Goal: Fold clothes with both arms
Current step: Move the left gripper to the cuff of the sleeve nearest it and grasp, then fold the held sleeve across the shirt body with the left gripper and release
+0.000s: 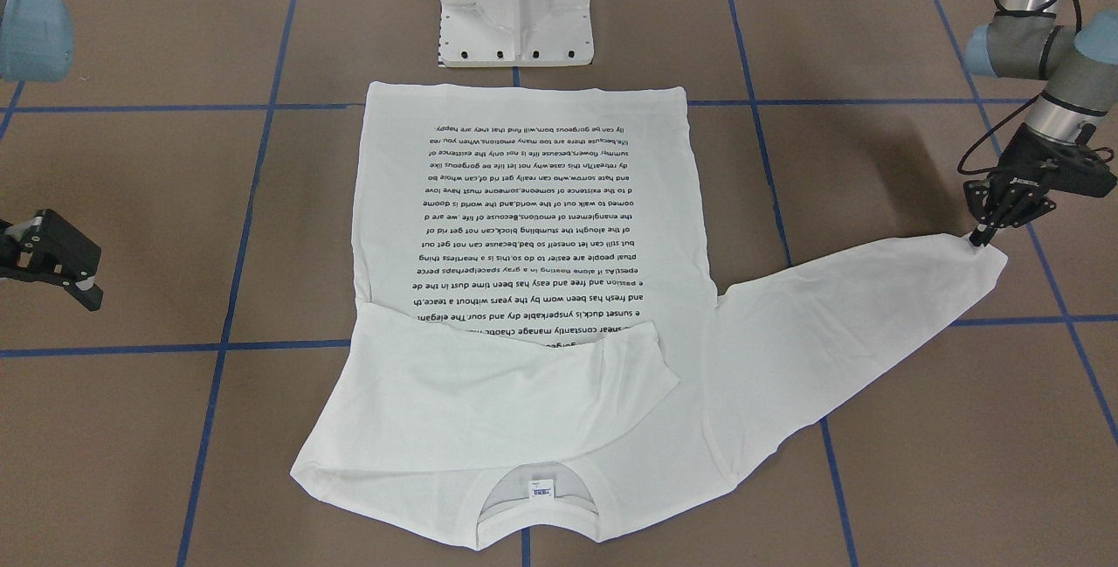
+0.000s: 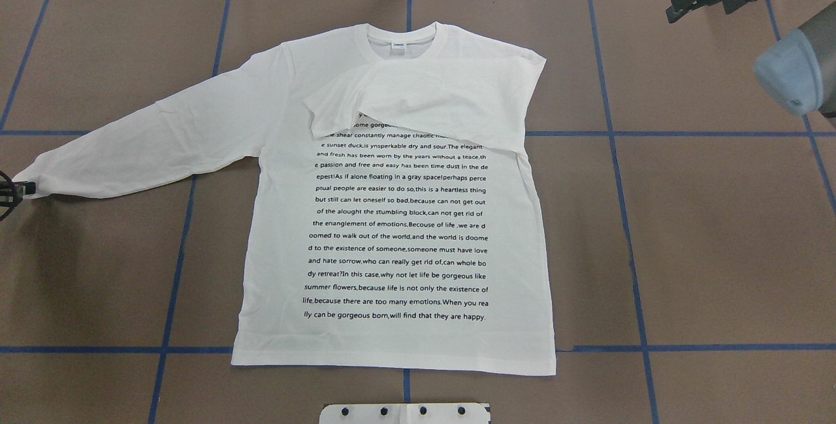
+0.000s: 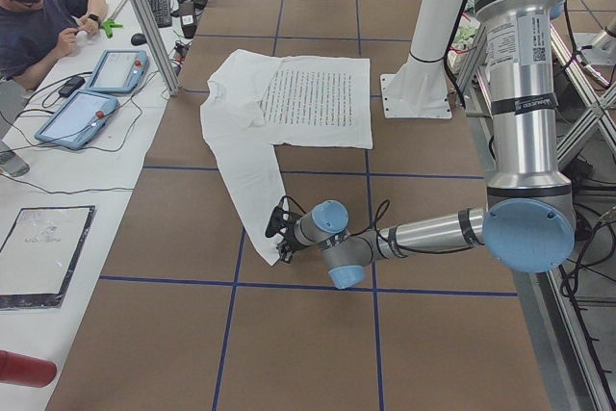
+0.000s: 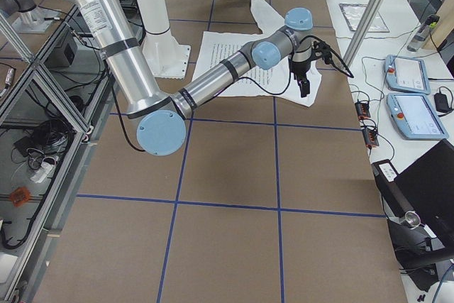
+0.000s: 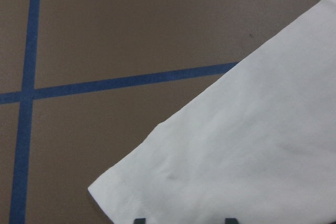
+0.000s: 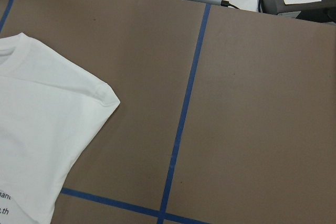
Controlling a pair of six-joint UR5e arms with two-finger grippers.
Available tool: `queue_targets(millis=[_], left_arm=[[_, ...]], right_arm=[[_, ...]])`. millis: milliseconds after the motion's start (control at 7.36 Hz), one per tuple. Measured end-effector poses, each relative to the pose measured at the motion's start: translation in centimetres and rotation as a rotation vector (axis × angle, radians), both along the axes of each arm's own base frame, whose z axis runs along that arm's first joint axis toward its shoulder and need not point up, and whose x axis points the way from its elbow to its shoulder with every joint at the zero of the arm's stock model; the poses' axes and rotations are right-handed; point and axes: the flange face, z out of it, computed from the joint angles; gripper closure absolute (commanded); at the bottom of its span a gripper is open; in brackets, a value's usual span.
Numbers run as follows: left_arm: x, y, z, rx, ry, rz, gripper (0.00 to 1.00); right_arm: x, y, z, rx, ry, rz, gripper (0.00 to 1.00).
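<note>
The left gripper (image 1: pixel 983 235) sits, whether closed or not I can't tell, at the shirt's (image 1: pixel 524 226) cuff (image 1: pixel 991 259) (1 sleeve (image 1: pixel 524 375) lies folded in), and the right gripper (image 1: pixel 65 274) hangs spread, holding nothing.

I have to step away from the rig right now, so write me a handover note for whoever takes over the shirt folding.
Left pincer: down at the cuff of the outstretched sleeve; I cannot tell whether it has closed on it.
Right pincer: open, empty, to the robot's right of the T-shirt.
T-shirt: flat on the table, print up, collar away from the robot.
Done: the sleeve on the robot's right lies folded across the chest.
Left: fold the outstretched sleeve in, then probably the body.
</note>
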Motion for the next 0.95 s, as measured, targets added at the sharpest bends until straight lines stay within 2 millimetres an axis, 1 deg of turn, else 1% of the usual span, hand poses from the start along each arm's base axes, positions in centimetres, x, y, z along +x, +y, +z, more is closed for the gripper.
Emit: queue_targets(millis=[136, 272, 408, 543, 679, 815, 951], left_arm=[[0.2, -0.1, -1.2, 0.025, 0.021, 0.021, 1.0], [0.5, -0.6, -3.5, 0.088, 0.055, 0.041, 1.0], [1.0, -1.7, -6.5, 0.159, 0.095, 0.048, 1.0], [2.3, -3.5, -10.0, 0.209, 0.148, 0.052, 1.0], [3.8, -5.4, -13.4, 0.224, 0.211, 0.068, 1.0], [5.6, -7.4, -17.3, 0.209, 0.278, 0.09, 1.0], [7.4, -9.6, -21.8, 0.182, 0.328, 0.103, 1.0]], right_arm=[[0.0, 0.1, 0.1, -0.002, 0.0, 0.0, 0.0], [0.1, 0.2, 0.3, -0.004, 0.0, 0.0, 0.0], [0.2, 0.5, 0.5, -0.006, -0.001, -0.001, 0.0], [0.2, 0.7, 0.7, -0.008, 0.0, -0.001, 0.0], [0.3, 0.8, 0.9, -0.011, 0.001, -0.001, 0.0], [0.3, 0.8, 1.1, -0.013, 0.002, -0.001, 0.0], [0.3, 0.9, 1.3, -0.014, 0.002, -0.001, 0.0]])
